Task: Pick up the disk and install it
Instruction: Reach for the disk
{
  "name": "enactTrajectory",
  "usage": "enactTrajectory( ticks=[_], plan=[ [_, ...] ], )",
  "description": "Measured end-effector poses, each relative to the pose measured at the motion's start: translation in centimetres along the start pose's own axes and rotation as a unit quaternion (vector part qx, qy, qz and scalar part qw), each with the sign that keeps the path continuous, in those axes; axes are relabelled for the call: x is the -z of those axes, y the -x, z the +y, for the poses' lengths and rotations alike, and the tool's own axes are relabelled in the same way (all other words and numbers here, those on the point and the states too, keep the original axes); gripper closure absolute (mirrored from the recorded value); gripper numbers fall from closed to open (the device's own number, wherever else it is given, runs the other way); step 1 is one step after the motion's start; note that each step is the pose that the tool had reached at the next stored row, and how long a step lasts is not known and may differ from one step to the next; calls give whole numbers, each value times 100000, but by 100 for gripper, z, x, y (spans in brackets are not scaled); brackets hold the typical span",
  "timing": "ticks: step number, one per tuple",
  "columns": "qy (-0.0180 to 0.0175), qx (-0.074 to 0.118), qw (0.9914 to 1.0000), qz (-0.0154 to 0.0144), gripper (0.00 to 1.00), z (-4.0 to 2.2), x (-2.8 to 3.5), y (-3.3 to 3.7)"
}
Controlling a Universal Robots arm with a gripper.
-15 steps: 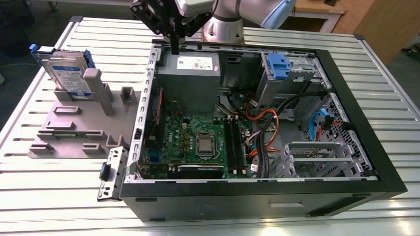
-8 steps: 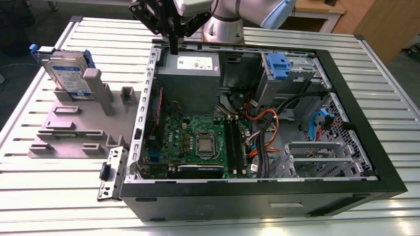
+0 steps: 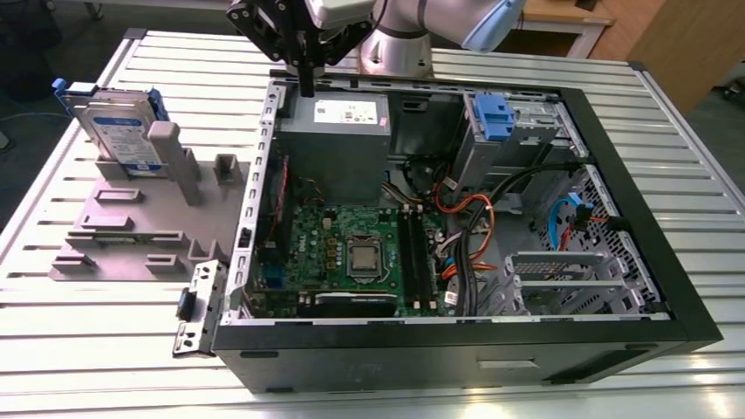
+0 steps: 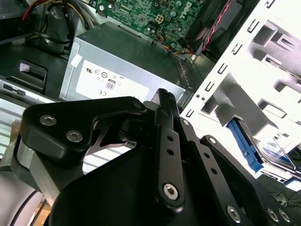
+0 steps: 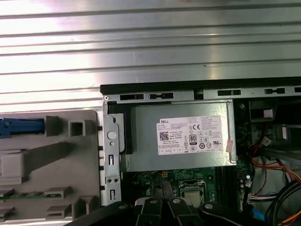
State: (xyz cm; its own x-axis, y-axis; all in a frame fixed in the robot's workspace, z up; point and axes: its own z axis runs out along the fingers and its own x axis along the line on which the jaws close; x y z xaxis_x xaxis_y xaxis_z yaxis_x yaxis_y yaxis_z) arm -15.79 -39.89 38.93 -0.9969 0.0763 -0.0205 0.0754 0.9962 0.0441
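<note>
Over the far wall of the open computer case (image 3: 652,288), the gripper (image 3: 307,87) hangs with its black fingers pointing straight down. They are pressed together into one narrow bar with nothing between them. Their tips sit just above the case edge, beside the grey power supply (image 3: 338,131) with the white sticker. The second wrist view shows the same fingers (image 4: 165,122) meeting at the tip, with the power supply (image 4: 117,66) under them. In the first wrist view the gripper (image 5: 162,203) sits at the frame's edge, and the power supply (image 5: 188,136) lies flat inside the case's corner.

The disk (image 3: 117,131) is outside the case, well apart from the gripper, toward the exterior view's left. It stands upright in a slot of the grey holding fixture (image 3: 128,218) on the slatted metal table (image 3: 93,349). Its white-and-blue label faces the camera and blue rails run along its edges. The second wrist view catches the disk (image 4: 275,153) in the fixture beyond the case wall. The first wrist view sees the disk (image 5: 21,127) edge-on as a blue strip on the fixture (image 5: 47,155).

Inside the case lie the green motherboard (image 3: 338,240) with its bare processor (image 3: 363,256), and a tangle of orange and black cables (image 3: 477,209). A blue drive caddy (image 3: 495,118) sits in the bay at the far corner, toward the exterior view's right. The robot arm (image 3: 402,39) rises behind the case.
</note>
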Motion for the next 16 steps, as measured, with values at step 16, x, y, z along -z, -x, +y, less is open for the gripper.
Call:
enactTrajectory(
  ticks=[16],
  plan=[
    [0, 4, 100000, -1, 89, -11, 3, -149]
  ],
)
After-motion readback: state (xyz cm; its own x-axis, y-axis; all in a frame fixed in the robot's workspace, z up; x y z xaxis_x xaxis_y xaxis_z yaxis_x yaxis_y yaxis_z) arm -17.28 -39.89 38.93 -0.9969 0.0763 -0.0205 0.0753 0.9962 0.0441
